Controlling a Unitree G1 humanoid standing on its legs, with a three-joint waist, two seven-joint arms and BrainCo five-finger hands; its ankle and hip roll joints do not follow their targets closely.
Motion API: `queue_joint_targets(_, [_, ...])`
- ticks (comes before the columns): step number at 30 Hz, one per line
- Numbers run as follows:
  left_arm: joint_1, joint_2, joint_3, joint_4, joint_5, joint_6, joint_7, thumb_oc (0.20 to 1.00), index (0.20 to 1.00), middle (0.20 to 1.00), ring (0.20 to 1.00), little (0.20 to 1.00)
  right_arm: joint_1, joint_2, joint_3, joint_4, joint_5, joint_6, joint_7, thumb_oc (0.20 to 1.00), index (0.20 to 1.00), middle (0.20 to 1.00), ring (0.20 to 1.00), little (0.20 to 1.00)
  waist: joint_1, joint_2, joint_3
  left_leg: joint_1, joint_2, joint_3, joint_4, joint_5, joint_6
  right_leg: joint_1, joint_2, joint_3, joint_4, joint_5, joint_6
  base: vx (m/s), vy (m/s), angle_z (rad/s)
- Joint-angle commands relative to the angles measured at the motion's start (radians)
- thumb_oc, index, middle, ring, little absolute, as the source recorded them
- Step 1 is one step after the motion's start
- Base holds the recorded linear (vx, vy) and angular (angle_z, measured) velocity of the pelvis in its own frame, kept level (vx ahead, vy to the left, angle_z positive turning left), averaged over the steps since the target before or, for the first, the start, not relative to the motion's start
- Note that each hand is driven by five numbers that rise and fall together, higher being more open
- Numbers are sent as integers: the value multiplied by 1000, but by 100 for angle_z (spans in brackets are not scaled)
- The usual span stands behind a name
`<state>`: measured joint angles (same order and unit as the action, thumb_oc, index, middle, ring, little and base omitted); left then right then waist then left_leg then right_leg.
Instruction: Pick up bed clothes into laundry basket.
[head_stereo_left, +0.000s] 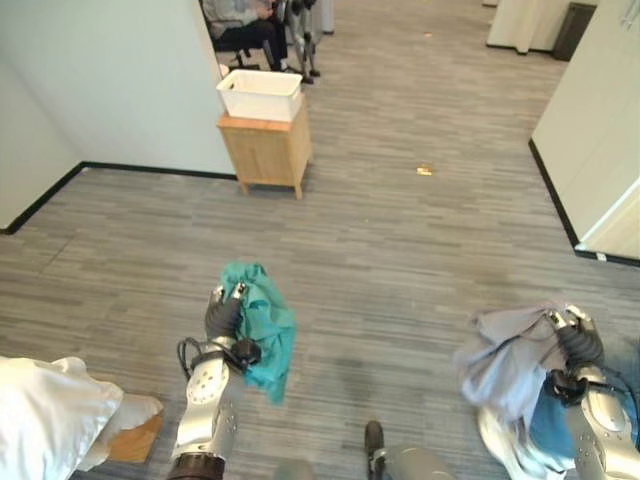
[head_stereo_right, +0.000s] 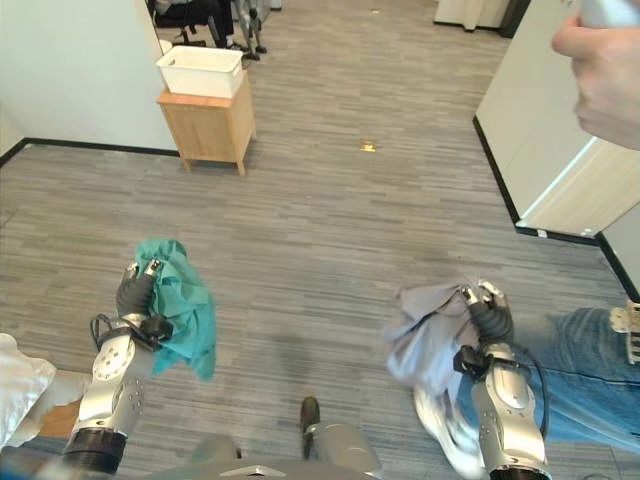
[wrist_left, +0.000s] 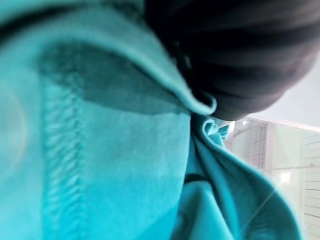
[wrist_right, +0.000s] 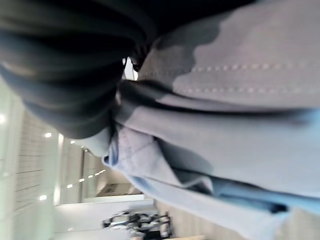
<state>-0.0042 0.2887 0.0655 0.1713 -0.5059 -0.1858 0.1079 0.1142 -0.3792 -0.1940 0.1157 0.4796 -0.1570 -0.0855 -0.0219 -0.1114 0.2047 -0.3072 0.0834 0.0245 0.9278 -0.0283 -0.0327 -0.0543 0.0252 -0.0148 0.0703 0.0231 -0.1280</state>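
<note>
The white laundry basket (head_stereo_left: 259, 94) sat on a wooden cabinet (head_stereo_left: 268, 150) at upper left, well apart from both hands. The left hand (head_stereo_left: 224, 316) clutched a teal garment (head_stereo_left: 265, 330); the right hand (head_stereo_left: 578, 340) clutched a grey garment (head_stereo_left: 505, 365). Both grips should be kept firm during the carry.

The teal cloth (wrist_left: 115, 165) shows blurred at close range, and the white bedding (head_stereo_left: 45, 410) is cut off at the edge.

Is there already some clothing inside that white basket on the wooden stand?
No, the white basket on the wooden stand looks empty; the teal cloth and grey cloth hang from the robot's hands.
</note>
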Motion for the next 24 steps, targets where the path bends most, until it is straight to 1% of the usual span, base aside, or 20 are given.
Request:
queue_joint_targets(1, [-64,85,31,-85,-23,-71,-7,200,200,200,200,200,-57,-76,-13,-92,33,-90,-2,200,200,200,200,200,17,21,-12,14,-22,46,-295,108,-11,131,-32,39,-32,-35,147,451,18,-48])
queue_joint_targets(2, [-56,85,24,-78,-21,-72,-11,200,200,200,200,200,-56,-74,-9,-87,30,-94,-2,200,200,200,200,200,32,39,-22,10,-51,60,-484,129,-1,158,-13,57,-24,-56,150,1006,34,-50])
queue_joint_targets(3, [-31,83,24,-85,-16,-72,-17,200,200,200,200,200,-59,-74,9,-93,-3,-89,6,200,200,200,200,200,64,74,-53,25,-99,66,-756,167,10,218,37,87,-10,-102,153,821,37,-32])
queue_joint_targets(4, [-26,82,24,-87,-16,-71,-17,200,200,200,200,200,-55,-74,9,-94,-4,-88,5,200,200,200,200,200,70,66,-51,53,-109,75,-796,184,12,225,26,93,-9,-107,155,776,-2,-20])
queue_joint_targets(5, [-21,82,29,-99,0,-76,-13,200,200,200,200,200,-63,-80,15,-87,-30,-82,9,200,200,200,200,200,78,70,-61,44,-111,103,-809,201,9,255,39,92,-4,-123,152,347,-33,-8])
queue_joint_targets(6, [-11,81,36,-116,9,-78,-15,200,200,200,200,200,-73,-86,11,-89,-43,-76,9,200,200,200,200,200,81,64,-69,56,-102,138,-794,188,14,264,34,91,8,-128,157,466,-21,-50])
queue_joint_targets(7, [4,86,40,-136,16,-70,-11,200,200,200,200,200,-65,-72,28,-98,-56,-56,26,200,200,200,200,200,97,55,-70,111,-98,158,-839,155,35,245,36,91,74,-133,177,509,-3,-69])
queue_joint_targets(8, [-8,86,35,-121,24,-63,-9,200,200,200,200,200,-62,-46,30,-112,-42,-61,36,200,200,200,200,200,89,30,-71,157,-97,197,-826,117,62,169,22,45,314,-6,287,524,16,-125])
queue_joint_targets(9, [-26,87,26,-101,30,-62,11,200,200,200,200,200,-73,-36,50,-101,-40,-64,31,200,200,200,200,200,74,34,-73,203,-92,204,-856,106,69,113,5,15,396,39,328,491,12,-88])
queue_joint_targets(10, [-34,89,21,-96,29,-65,15,200,200,200,200,200,-76,-25,69,-98,-42,-63,37,200,200,200,200,200,69,54,-69,239,-69,196,-878,104,71,55,-11,-10,442,59,333,343,4,-64])
queue_joint_targets(11, [-36,91,22,-101,24,-64,7,200,200,200,200,200,-72,-25,72,-103,-53,-56,48,200,200,200,200,200,52,64,-65,280,-64,181,-908,107,69,-8,-51,-42,461,42,318,344,-19,-1])
queue_joint_targets(12, [-36,88,18,-106,15,-60,-2,200,200,200,200,200,-63,-27,67,-108,-63,-50,48,200,200,200,200,200,38,68,-66,308,-60,161,-921,103,63,-39,-72,-50,421,17,291,444,-101,25])
queue_joint_targets(13, [-45,90,11,-106,15,-58,-9,200,200,200,200,200,-49,-21,39,-118,-42,-53,45,200,200,200,200,200,6,70,-69,345,-72,108,-928,82,56,-66,-64,4,309,-22,256,483,-155,34])
queue_joint_targets(14, [-66,93,-2,-94,25,-57,-1,200,200,200,200,200,-46,-18,30,-113,-25,-63,34,200,200,200,200,200,-21,65,-63,359,-85,72,-921,57,55,-55,-44,87,218,-46,251,439,-169,56])
queue_joint_targets(15, [-90,95,-16,-80,29,-57,6,200,200,200,200,200,-34,-13,18,-113,-13,-70,29,200,200,200,200,200,-37,60,-66,355,-94,38,-910,45,55,-36,-26,182,146,-45,253,318,-137,64])
queue_joint_targets(16, [-103,95,-22,-78,39,-65,13,200,200,200,200,200,-30,-18,4,-106,-16,-79,23,200,200,200,200,200,-47,51,-67,359,-103,18,-908,28,57,-24,-19,239,114,-43,258,180,-71,124])
queue_joint_targets(18, [-104,92,-22,-92,40,-63,9,200,200,200,200,200,-22,-15,13,-123,-13,-64,32,200,200,200,200,200,-46,50,-71,369,-102,21,-920,22,58,-1,-21,246,81,-35,264,132,-71,148])
queue_joint_targets(19, [-104,86,-19,-95,58,-65,21,200,200,200,200,200,-23,-10,26,-134,0,-65,51,200,200,200,200,200,-35,46,-82,371,-102,29,-917,16,58,9,-39,215,50,-22,265,166,-120,107])
queue_joint_targets(21, [-99,76,-22,-122,64,-66,19,200,200,200,200,200,-25,-18,26,-136,-1,-65,59,200,200,200,200,200,-21,48,-102,361,-108,10,-923,27,50,32,-39,188,-1,-3,257,167,-149,36])
queue_joint_targets(24, [-101,92,-21,-128,105,-55,34,200,200,200,200,200,-39,-16,36,-142,16,-70,60,200,200,200,200,200,-14,52,-108,350,-111,-6,-920,30,46,45,-40,173,-25,5,253,31,-80,6])
